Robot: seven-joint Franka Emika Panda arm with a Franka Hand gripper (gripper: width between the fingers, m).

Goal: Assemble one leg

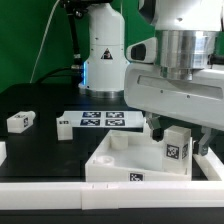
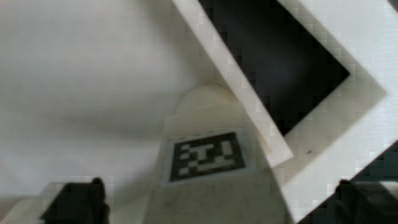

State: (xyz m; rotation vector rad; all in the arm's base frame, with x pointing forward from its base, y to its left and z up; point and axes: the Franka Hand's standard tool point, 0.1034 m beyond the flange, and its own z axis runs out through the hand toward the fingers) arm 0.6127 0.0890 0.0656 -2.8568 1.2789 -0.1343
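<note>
A leg (image 1: 178, 148), a small white post with a black-and-white tag, stands upright at the corner of the large white panel (image 1: 120, 160) on the exterior view's right. My gripper (image 1: 180, 135) is straight above it, one finger on each side. In the wrist view the leg (image 2: 217, 160) lies between the dark fingertips (image 2: 75, 203), with a small gap on both sides, so the jaws are open around it. Its lower end rests against the panel (image 2: 89, 90). A second leg (image 1: 20, 122) lies on the black table at the exterior view's left.
The marker board (image 1: 100, 120) lies behind the panel. A white robot base (image 1: 103, 50) stands at the back. A white rail (image 1: 60, 197) runs along the front edge. The panel's raised rim (image 2: 267, 90) runs close beside the leg.
</note>
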